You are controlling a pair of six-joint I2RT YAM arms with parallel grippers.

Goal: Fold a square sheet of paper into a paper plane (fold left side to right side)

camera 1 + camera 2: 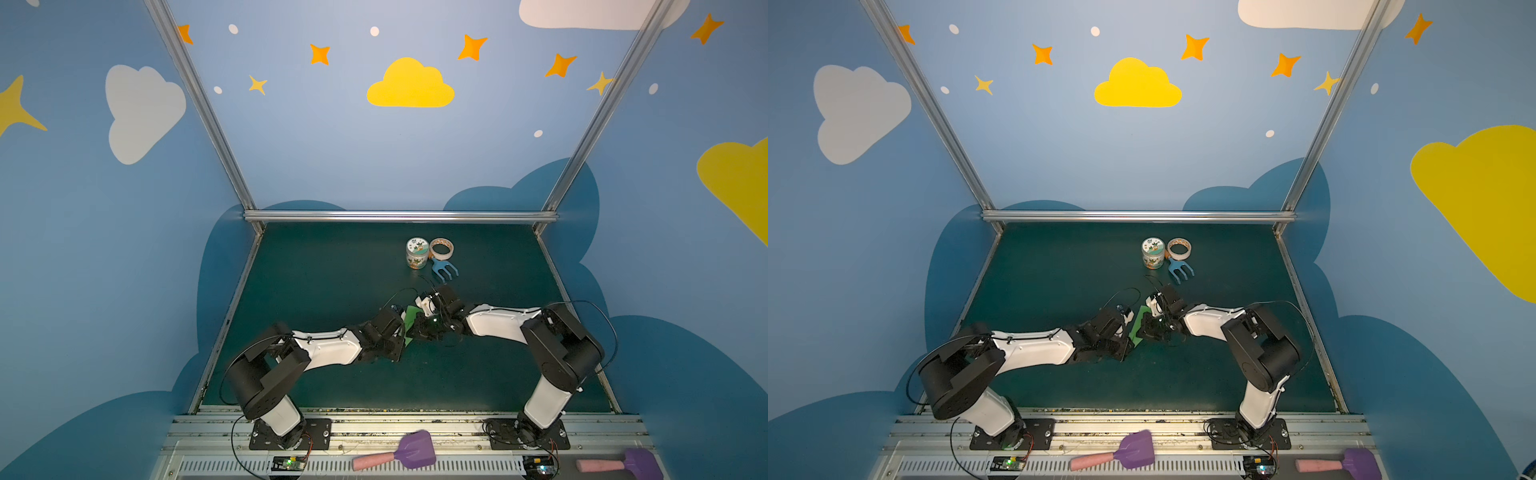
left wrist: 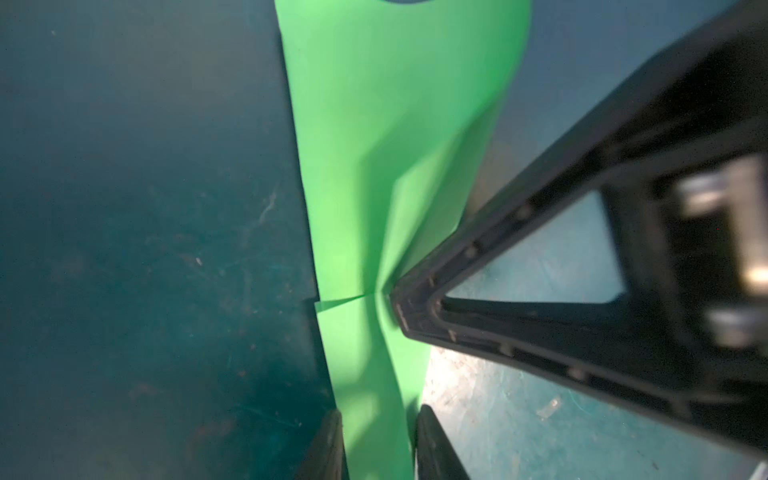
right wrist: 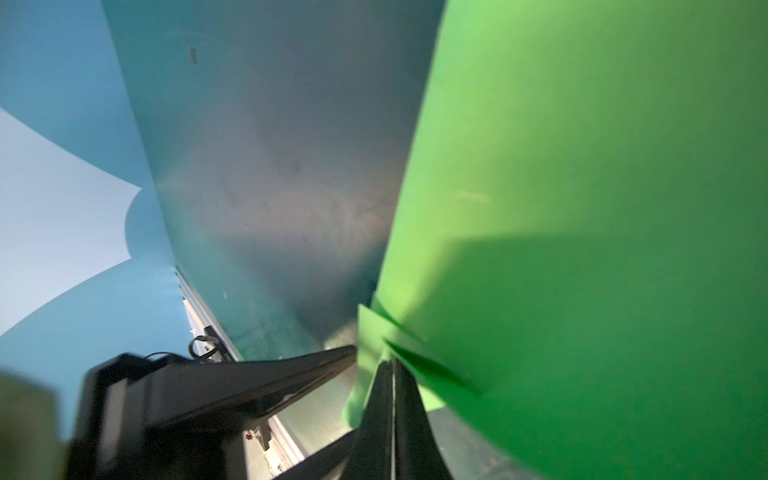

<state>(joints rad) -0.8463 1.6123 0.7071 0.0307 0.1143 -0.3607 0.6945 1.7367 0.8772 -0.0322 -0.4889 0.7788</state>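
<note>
- A strip of bright green paper (image 1: 409, 321), folded narrow with layered flaps, lies between the two grippers where they meet at mid-table. It appears to rest on the mat.
- The right gripper (image 3: 390, 368) has its two fingers pressed together on one edge of the paper. In the left wrist view, creases fan out from that pinch point.
- The left gripper (image 2: 379, 415) faces the right gripper from the other side of the paper. Its two black fingers (image 2: 326, 446) stand apart, and the green strip runs through the gap between them.
- In both top views the grippers sit almost tip to tip, and only a small green sliver shows between their black bodies.
- A dark green mat (image 1: 332, 270) lies beneath both grippers.
- Beyond the right gripper, away from the arm bases, three things sit close together on the mat: a small printed jar (image 1: 417, 253), a roll of tape (image 1: 441, 248) just beside it, and a blue toy rake (image 1: 444, 269) nearest the gripper.
- Behind the grippers, on the metal rail by the arm bases, lie a purple toy shovel with a pink handle (image 1: 401, 455) and a second purple, pink-handled tool (image 1: 623, 463).
</note>
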